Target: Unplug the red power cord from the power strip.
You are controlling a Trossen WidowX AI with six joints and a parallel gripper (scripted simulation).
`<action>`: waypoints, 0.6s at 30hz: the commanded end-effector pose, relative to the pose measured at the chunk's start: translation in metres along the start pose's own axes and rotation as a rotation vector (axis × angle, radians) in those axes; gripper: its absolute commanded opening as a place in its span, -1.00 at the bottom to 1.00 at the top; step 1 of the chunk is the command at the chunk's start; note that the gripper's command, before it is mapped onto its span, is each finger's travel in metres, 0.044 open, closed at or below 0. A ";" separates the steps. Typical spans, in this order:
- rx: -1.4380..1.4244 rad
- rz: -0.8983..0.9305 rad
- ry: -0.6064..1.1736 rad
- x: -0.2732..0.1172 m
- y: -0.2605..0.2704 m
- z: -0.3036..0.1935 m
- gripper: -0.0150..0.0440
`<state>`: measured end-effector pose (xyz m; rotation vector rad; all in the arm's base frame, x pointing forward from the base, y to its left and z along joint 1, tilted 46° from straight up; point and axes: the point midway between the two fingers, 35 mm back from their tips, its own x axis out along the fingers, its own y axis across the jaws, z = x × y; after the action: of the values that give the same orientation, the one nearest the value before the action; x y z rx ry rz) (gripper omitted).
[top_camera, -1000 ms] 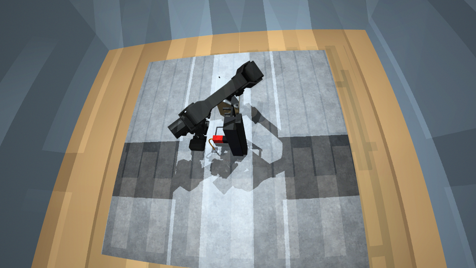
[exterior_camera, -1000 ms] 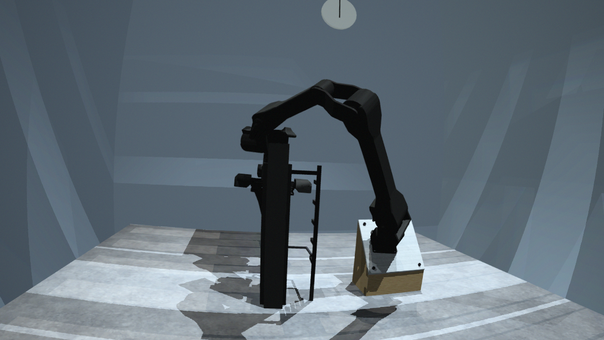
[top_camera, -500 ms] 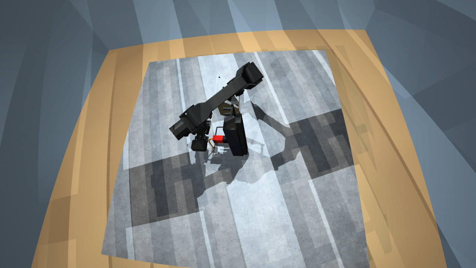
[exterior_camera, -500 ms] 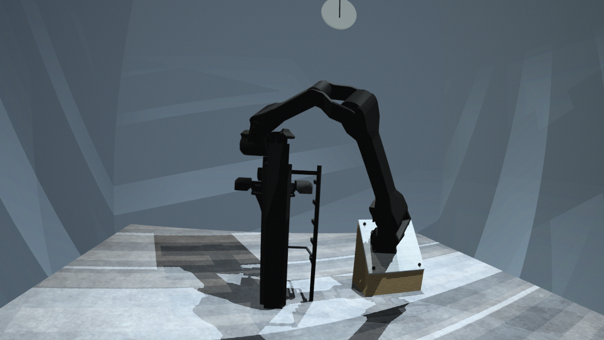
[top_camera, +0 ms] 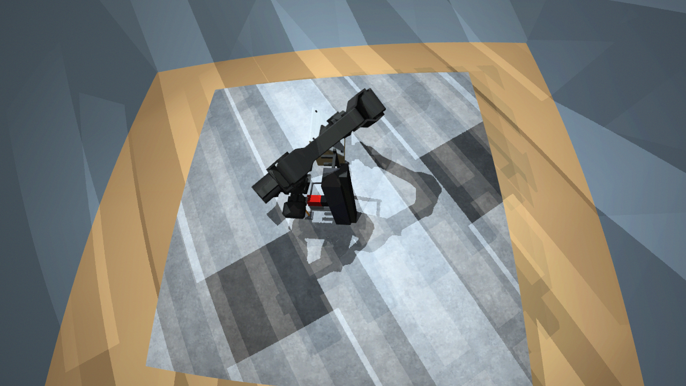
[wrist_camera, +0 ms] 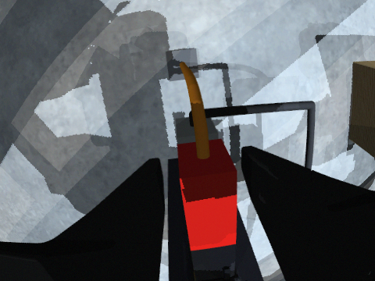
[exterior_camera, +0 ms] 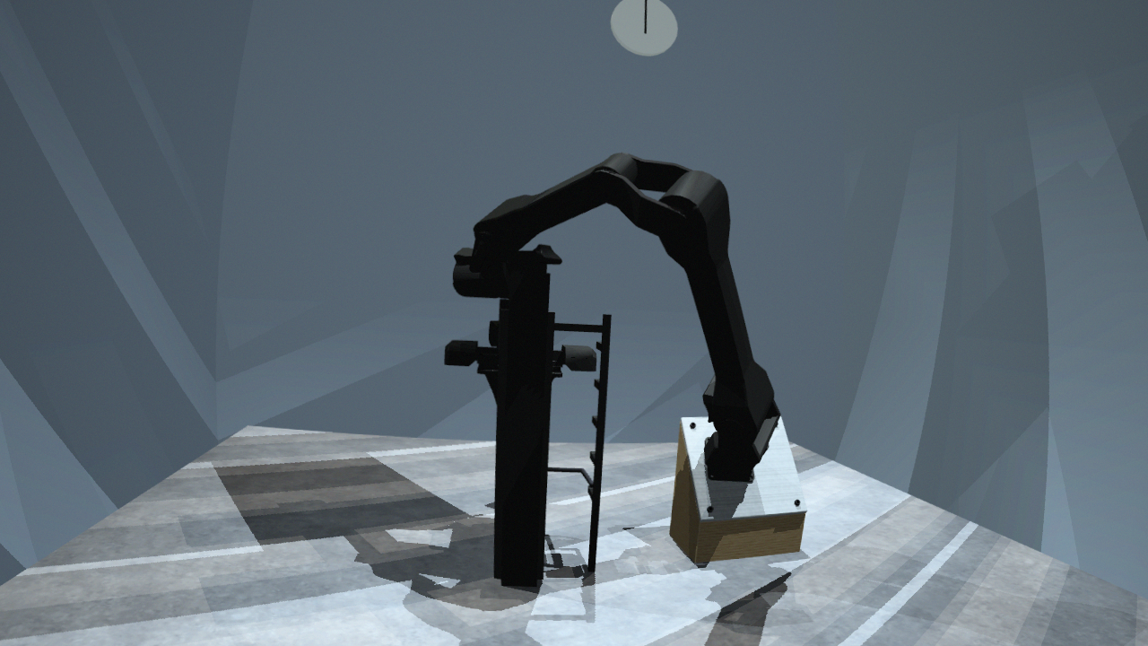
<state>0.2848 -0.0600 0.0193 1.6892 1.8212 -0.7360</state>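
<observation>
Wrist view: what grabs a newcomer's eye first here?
The bright red plug sits dead centre, framed by the two dark fingers of the gripper, which stand apart on either side of it without closing on it. An orange cord curves up from the plug's far end. From the top view, that red block is the only vivid colour, beside the tall black power strip.

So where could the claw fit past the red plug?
There are slim gaps on both sides of the red plug, between it and each finger of the claw. It is crowded beyond: the orange cord and thin rack bars.
</observation>
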 end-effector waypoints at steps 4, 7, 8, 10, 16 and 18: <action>0.001 0.001 0.003 0.000 -0.002 -0.015 0.05; 0.001 0.001 0.003 0.000 -0.002 -0.019 0.05; 0.001 0.001 0.003 0.000 -0.002 -0.019 0.05; 0.001 0.001 0.003 0.000 -0.002 -0.019 0.05; 0.001 0.001 0.003 0.003 -0.002 -0.019 0.05; 0.001 0.001 0.003 0.006 -0.002 -0.019 0.05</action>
<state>0.2823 -0.0461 0.0294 1.6896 1.8230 -0.7353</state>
